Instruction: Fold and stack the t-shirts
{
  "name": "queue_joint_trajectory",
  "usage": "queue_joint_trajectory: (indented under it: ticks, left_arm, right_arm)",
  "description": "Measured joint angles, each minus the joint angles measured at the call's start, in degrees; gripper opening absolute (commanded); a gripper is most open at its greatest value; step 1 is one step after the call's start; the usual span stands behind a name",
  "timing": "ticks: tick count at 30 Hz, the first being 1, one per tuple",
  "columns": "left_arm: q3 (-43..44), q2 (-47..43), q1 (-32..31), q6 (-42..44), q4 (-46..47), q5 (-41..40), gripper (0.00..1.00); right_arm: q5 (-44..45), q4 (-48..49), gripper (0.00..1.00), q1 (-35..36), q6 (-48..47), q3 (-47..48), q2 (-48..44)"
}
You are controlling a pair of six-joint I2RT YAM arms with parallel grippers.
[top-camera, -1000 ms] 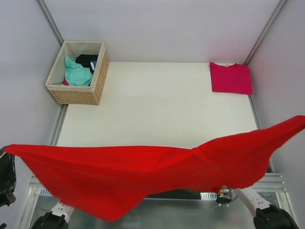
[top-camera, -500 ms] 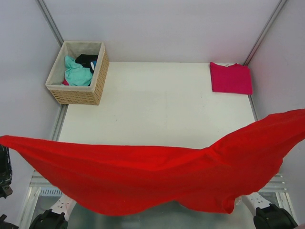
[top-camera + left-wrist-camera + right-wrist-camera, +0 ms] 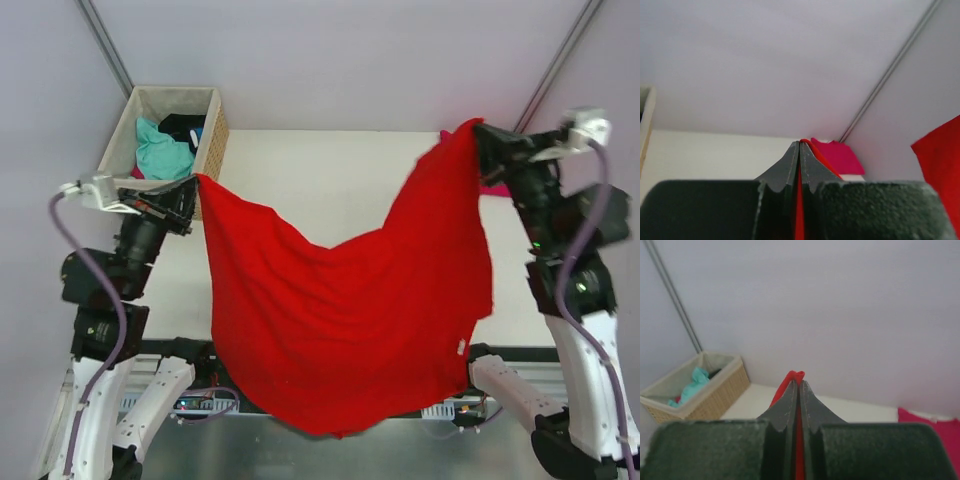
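The large red t-shirt (image 3: 340,310) hangs in the air between my two grippers, sagging in the middle and draping down over the table's near edge. My left gripper (image 3: 193,192) is shut on its left corner; red cloth (image 3: 800,210) shows pinched between its jaws. My right gripper (image 3: 480,135) is shut on the right corner, with a red edge (image 3: 797,376) poking past the fingertips. The magenta-pink t-shirt (image 3: 837,155) lies folded at the table's far right corner, mostly hidden in the top view behind the red shirt and right arm.
A woven wicker basket (image 3: 165,150) with teal and dark clothes stands at the far left corner; it also shows in the right wrist view (image 3: 695,387). The white table (image 3: 320,190) lies beneath the shirt. Grey walls with metal posts enclose the space.
Both arms have swung inward and forward over the table. The red shirt, stretched wide and high before, now hangs closer together and lower, sagging deeply between the grippers.
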Motion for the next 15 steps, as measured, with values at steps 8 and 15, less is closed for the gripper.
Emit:
queue_joint_trajectory:
  ticks: [8, 15]
  left_arm:
    - [-17.8, 3.1, 0.0, -0.8, 2.8, -9.9, 0.0]
    - [-18.5, 22.7, 0.3, -0.8, 10.3, -15.3, 0.0]
  right_arm:
    - [5.9, 1.7, 0.01, -0.5, 1.6, -11.3, 18.7]
    - [6.5, 4.5, 0.01, -4.5, 4.3, -6.3, 45.7]
